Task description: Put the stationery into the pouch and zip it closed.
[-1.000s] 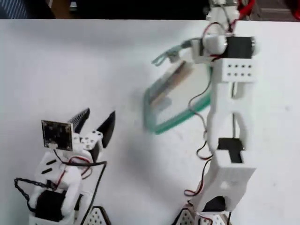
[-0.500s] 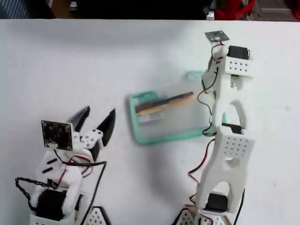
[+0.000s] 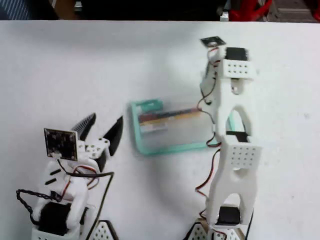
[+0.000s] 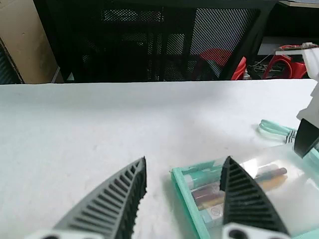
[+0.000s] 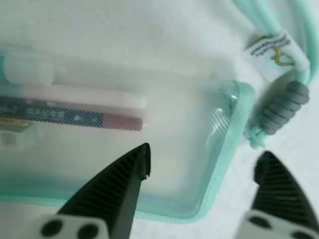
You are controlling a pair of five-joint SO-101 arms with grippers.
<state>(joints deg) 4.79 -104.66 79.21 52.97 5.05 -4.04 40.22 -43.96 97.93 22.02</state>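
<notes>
The white table (image 3: pixel 70 60) carries everything, and across it the right arm (image 3: pixel 235 155) has swung in from the far side over the last second, while the left arm (image 3: pixel 65 190) has not stirred at the near edge. The clear, mint-edged pouch (image 3: pixel 175 137) has changed most. A second ago it hung tilted and raised farther back; now it lies flat on the table between the two arms, with one short end close ahead of the left gripper (image 3: pixel 106 122) and the other under the right arm. The stationery (image 3: pixel 165 116), a bundle of pens or pencils, lies lengthwise inside against the pouch's far long edge, so the filling step looks done. The right gripper (image 5: pixel 204 154) is released, its jaws spread wide above the pouch's corner and holding nothing, which suggests the pouch has just been set down and let go. The left gripper likewise stands apart-fingered and empty. Just beside that corner sit the grey ribbed zipper pull (image 5: pixel 281 107) and its mint cord loop (image 4: pixel 276 130) (whether the zip is already run fully shut cannot be made out). If it is not, the likely remainder is one gripper steadying the pouch while the other draws the pull along.
</notes>
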